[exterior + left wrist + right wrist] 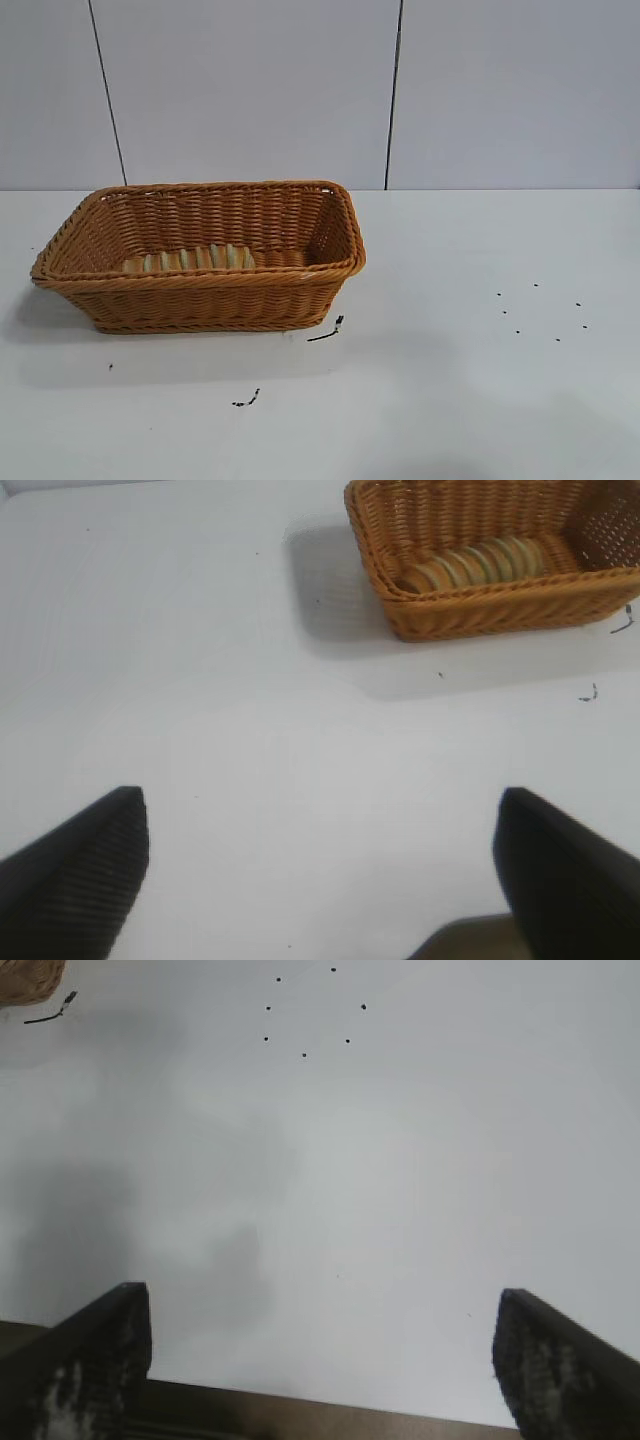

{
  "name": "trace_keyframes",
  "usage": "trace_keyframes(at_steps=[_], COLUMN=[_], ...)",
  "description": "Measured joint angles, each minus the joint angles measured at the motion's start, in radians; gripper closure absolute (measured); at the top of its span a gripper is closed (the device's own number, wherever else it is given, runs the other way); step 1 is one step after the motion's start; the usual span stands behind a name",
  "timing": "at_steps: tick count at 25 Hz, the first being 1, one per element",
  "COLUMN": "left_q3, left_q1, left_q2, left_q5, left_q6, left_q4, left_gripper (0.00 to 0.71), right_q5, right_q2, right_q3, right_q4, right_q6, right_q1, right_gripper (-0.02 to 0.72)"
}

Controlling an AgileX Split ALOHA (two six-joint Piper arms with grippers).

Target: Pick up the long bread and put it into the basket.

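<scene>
The long bread (190, 259), tan-yellow with orange-brown ridges, lies inside the orange-brown wicker basket (200, 290) at the left of the white table. The left wrist view also shows the bread (475, 564) in the basket (500, 610), far from my left gripper (320, 870). That gripper is open and empty over bare table. My right gripper (320, 1360) is open and empty over bare table near the table's edge. A corner of the basket (25, 980) shows far off in the right wrist view. Neither arm shows in the exterior view.
Small black marks (326, 331) lie on the table in front of the basket, with another mark (247, 399) nearer the front. A ring of black dots (540, 310) sits at the right. A grey panelled wall (300, 90) stands behind the table.
</scene>
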Motion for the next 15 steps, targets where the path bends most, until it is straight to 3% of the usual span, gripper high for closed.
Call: trace_keyframes(at_steps=[15], left_q3=[0.0], left_q1=[0.0], left_q2=[0.0], left_q5=[0.0], left_q6=[0.0], left_q4=[0.0], left_gripper=[0.014], right_q5=[-0.017], right_q2=[-0.09], right_q3=[0.008], right_q4=[-0.002], right_q6=[0.02], right_q1=[0.0], right_gripper=[0.074])
